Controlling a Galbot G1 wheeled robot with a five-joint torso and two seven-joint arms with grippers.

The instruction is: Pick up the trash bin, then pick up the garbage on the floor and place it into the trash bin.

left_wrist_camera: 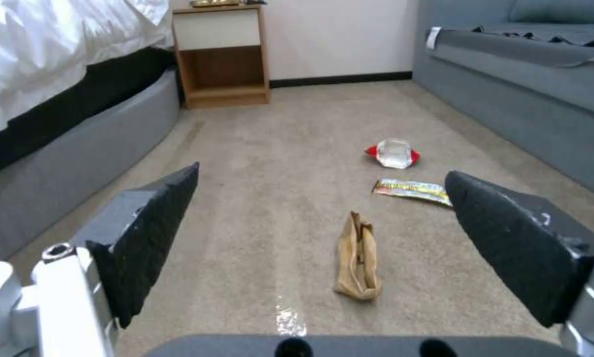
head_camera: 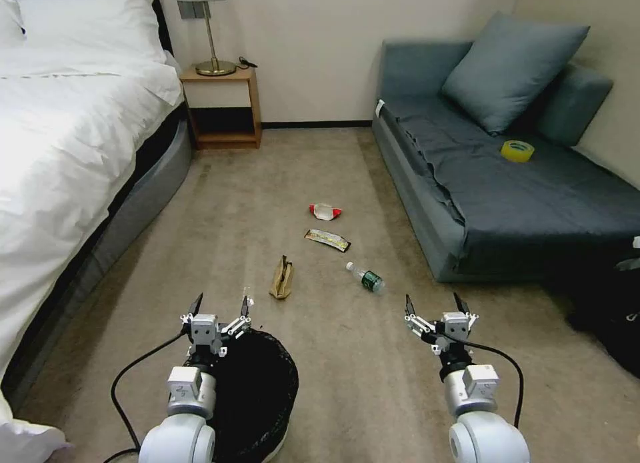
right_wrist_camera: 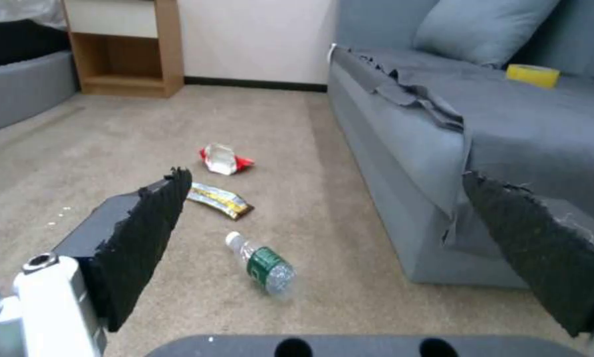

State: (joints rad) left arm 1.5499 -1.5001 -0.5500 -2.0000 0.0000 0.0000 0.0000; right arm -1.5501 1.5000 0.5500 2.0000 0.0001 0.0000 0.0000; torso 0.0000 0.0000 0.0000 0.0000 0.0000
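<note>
Black-lined, the trash bin (head_camera: 257, 390) sits on the floor beneath the left pincer (head_camera: 219, 310), which is spread wide and empty. The right pincer (head_camera: 437, 308) is likewise released. Thin liner could be pinched instead of rim.

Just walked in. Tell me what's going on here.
A two-armed robot faces litter on the carpet: a brown paper bag, bottle, dark-and-gold wrapper and red-and-white packet. The left gripper hovers over the trash bin, the right gripper over bare carpet. Both have open jaws holding nothing.
</note>
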